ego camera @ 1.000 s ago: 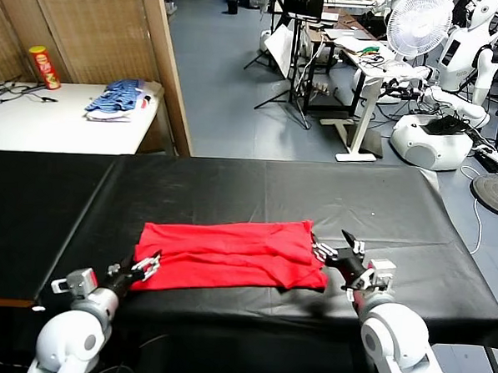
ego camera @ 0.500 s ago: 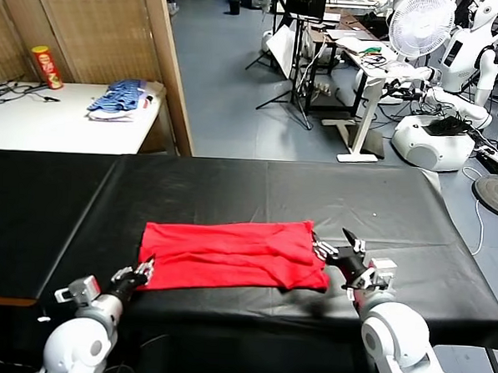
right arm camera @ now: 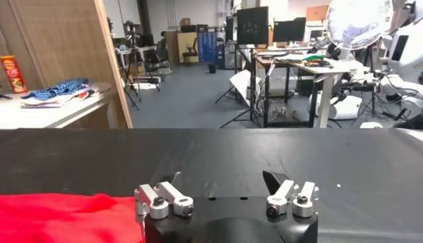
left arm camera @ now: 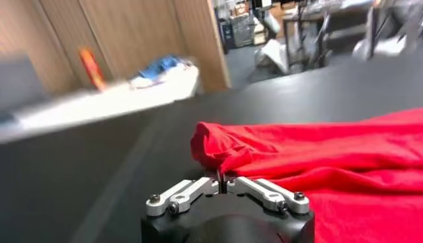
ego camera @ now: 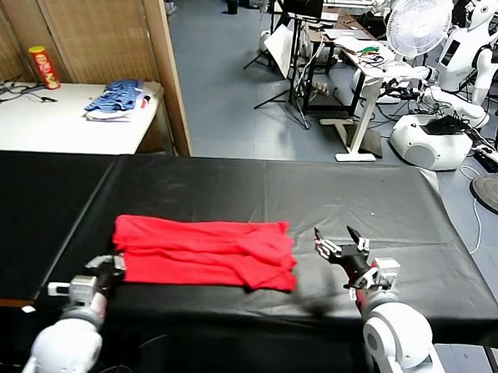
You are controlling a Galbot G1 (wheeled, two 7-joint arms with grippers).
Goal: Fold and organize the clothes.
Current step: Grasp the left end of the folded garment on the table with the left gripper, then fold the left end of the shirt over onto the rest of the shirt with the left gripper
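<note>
The red T-shirt (ego camera: pixel 204 251) lies folded into a long band on the black table (ego camera: pixel 357 200), with no print showing. My left gripper (ego camera: pixel 111 265) is at the band's near left corner, shut on a pinch of the red cloth. In the left wrist view the gripper (left arm camera: pixel 223 181) has its jaws together on a fold of the shirt (left arm camera: pixel 317 165). My right gripper (ego camera: pixel 339 244) hangs open just above the table, a short way off the shirt's right end. In the right wrist view the gripper (right arm camera: pixel 225 179) holds nothing, and the shirt (right arm camera: pixel 66 214) lies to one side.
A blue-and-white pile of garments (ego camera: pixel 116 98) and a red can (ego camera: pixel 45 67) sit on a white side table (ego camera: pixel 52 126) at the back left. A wooden partition (ego camera: pixel 168 65) stands behind the table. Desks, a fan (ego camera: pixel 419 24) and other robots fill the back right.
My left gripper went from open to shut on the shirt's left corner and pulled it leftward. The shirt slid away from the right gripper, which stayed open in place.
</note>
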